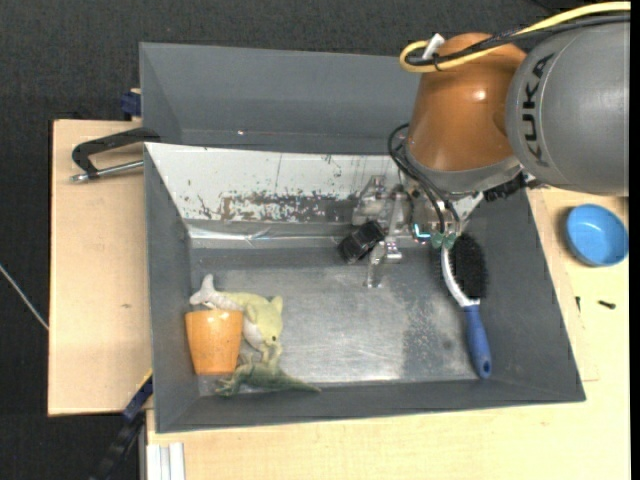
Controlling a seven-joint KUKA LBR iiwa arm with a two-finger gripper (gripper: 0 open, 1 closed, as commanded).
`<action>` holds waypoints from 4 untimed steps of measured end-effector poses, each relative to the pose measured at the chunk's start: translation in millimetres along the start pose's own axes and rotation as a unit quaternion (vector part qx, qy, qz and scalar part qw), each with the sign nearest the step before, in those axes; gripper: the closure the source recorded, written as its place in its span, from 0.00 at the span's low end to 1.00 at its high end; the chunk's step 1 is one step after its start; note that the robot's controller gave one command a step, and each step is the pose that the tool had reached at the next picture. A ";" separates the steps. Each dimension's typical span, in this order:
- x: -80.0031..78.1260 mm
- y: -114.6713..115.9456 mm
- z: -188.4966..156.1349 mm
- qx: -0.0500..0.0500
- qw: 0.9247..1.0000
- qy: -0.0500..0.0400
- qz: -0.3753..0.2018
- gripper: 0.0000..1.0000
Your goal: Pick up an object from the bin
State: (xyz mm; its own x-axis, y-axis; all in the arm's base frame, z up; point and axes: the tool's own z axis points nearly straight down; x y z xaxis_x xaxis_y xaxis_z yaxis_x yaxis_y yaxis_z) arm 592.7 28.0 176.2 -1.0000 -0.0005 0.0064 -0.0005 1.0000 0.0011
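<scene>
Bin (170, 298): big grey metal one, sitting on a light wooden table (400, 443). Most of its floor is lying bare and scuffed.

Arm (580, 98): grey, coming in from the right with an orange cover (460, 108) on the wrist. It's hanging over the back right part of the bin.

Claw (383, 253): pointing down at the bare floor near the middle of the back wall. Honestly can't tell if it's released or clenched, and I'm not seeing anything clearly gripped in it.

Brush (466, 268): the closest thing to the claw, lying just to its right but apart from it. The black bristle head is pointing toward the back and the blue handle is running toward the front wall.

Cup (213, 340): orange, sitting in the front left corner, well away from the claw.

Soft toy (264, 320): pale yellow-green, leaning right against the cup's right side.

Green toy (262, 378): thin and leafy-looking, lying along the front wall just under the cup and the soft toy.

White bit (208, 293): poking out just behind the cup. Can't make out what it is.

Black bit (358, 240): sitting right at the claw's left. Can't tell whether it's a loose thing or part of the claw.
</scene>
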 end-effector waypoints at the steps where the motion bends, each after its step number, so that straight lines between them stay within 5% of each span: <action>1: -9.8 -20.4 104.6 -0.001 1.000 -0.009 0.015 0.00; 2: 12.9 -107.6 73.6 0.003 0.999 -0.006 -0.052 0.00; 3: 24.3 -93.3 61.2 0.000 0.999 -0.004 -0.034 0.00; 4: 32.2 -86.1 105.1 0.000 1.000 -0.007 -0.009 0.00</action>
State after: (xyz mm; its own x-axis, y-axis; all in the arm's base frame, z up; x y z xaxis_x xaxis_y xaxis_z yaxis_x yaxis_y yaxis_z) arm 559.9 -58.1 71.2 -0.9998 -0.0190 -0.0082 -0.0190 0.9998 0.0013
